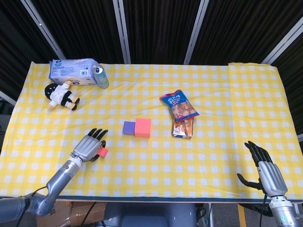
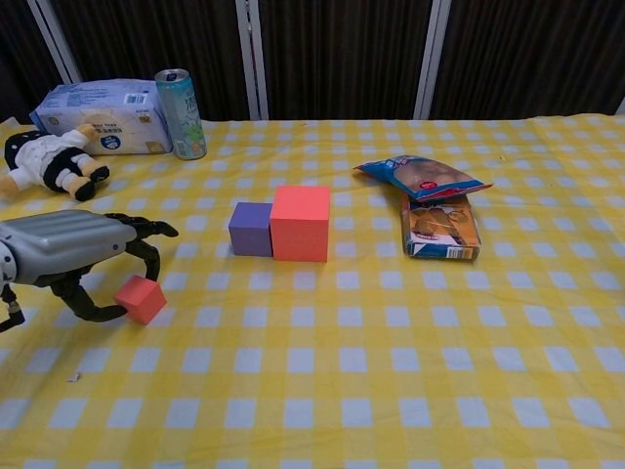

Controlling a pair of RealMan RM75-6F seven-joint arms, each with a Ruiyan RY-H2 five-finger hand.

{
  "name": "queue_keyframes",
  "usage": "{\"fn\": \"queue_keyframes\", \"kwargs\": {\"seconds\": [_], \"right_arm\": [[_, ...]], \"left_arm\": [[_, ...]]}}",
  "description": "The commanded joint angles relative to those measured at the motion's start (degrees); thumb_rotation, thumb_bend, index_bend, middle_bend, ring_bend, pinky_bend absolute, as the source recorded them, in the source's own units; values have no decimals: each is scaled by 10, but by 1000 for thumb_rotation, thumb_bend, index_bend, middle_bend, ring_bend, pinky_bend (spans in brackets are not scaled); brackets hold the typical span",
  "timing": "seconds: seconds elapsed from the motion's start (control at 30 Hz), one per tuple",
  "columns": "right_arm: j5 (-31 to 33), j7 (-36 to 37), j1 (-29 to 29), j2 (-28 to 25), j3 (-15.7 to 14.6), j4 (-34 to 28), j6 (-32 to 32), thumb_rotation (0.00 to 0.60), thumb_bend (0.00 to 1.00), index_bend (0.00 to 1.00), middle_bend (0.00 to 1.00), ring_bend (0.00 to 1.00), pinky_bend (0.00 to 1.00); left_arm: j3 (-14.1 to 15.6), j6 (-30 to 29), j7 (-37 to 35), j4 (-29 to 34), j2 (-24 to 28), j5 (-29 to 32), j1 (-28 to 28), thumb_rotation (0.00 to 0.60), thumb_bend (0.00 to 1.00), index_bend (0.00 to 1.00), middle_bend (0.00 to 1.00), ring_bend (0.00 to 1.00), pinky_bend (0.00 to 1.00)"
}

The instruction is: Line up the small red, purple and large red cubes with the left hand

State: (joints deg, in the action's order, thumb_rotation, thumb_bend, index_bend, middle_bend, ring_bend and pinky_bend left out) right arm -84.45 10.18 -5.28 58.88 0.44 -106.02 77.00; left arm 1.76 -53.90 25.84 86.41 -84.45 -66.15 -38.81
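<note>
Our left hand (image 2: 73,256) curls loosely around the small red cube (image 2: 140,298) without clearly grasping it; our right hand (image 1: 264,170) rests with fingers spread.

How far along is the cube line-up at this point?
Done: the purple cube and large red cube sit side by side, touching. In hand: the left hand curls around the small red cube, which is on the cloth, apart from the pair. Left: gripping it and setting it in line with the pair.

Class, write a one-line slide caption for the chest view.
Left hand closing around the small red cube, beside the touching purple cube and large red cube.
</note>
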Motion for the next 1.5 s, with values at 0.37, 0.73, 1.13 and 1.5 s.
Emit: {"fn": "queue_keyframes", "kwargs": {"seconds": [0.37,0.73,1.13,1.5], "right_arm": [[-2,0,-1,0,-1,-1,-2,600,344,0,0,0,0],[1,5,-2,-1,-1,-2,-6,600,344,0,0,0,0],[1,15,-3,-5,-1,-3,-9,600,344,0,0,0,0],[1,17,-3,-5,-1,-3,-8,600,345,0,0,0,0]], "left_arm": [[-92,-29,43,58,33,164,-15,600,404,437,0,0,0],[-155,-39,145,0,-35,357,-98,600,403,427,0,0,0],[-171,-32,185,-80,-107,423,-154,600,403,425,0,0,0],[-170,-23,189,-106,-136,430,-173,600,403,423,0,0,0]]}}
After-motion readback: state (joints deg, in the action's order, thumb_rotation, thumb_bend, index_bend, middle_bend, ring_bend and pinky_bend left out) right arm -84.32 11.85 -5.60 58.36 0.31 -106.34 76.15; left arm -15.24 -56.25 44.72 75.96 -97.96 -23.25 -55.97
